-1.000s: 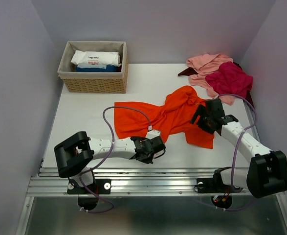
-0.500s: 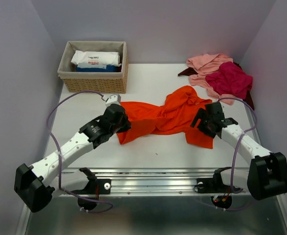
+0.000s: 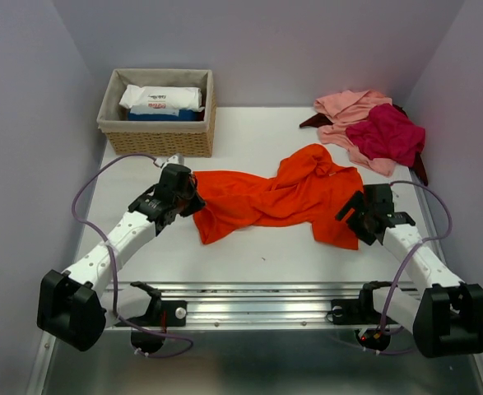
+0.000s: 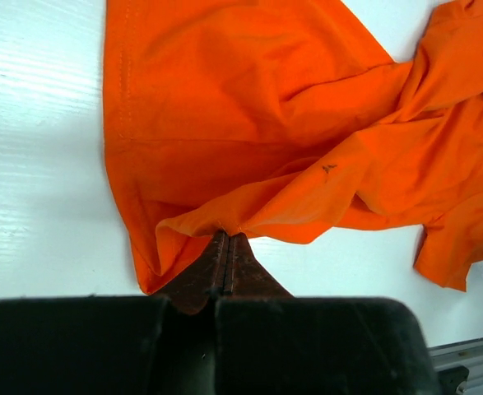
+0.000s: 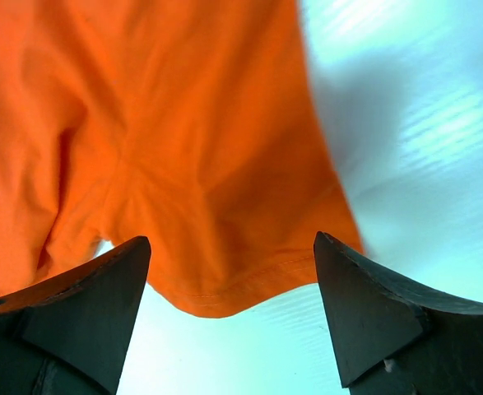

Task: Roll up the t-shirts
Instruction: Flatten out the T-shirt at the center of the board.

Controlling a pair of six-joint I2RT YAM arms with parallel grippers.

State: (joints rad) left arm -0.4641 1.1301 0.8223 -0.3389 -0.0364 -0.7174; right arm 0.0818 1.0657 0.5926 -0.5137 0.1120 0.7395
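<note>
A bright orange t-shirt (image 3: 274, 197) lies crumpled across the middle of the white table. My left gripper (image 3: 193, 200) is at its left end, shut on a fold of the orange cloth (image 4: 225, 226), which drapes away from the fingertips. My right gripper (image 3: 355, 220) is open at the shirt's right lower corner; its fingers (image 5: 85, 296) stand wide apart with the orange hem (image 5: 225, 288) between them, not gripped. A salmon pink shirt (image 3: 344, 107), a magenta shirt (image 3: 385, 132) and a dark maroon shirt (image 3: 418, 169) lie heaped at the back right.
A woven wicker basket (image 3: 155, 141) with a white packet (image 3: 160, 99) and a blue item stands at the back left. Grey walls close in on both sides. A metal rail (image 3: 249, 300) runs along the near table edge.
My left arm has swung from the near middle out to the shirt's left end and shut on the cloth, drawing it leftward. My right gripper has slid toward the near right corner of the shirt.
</note>
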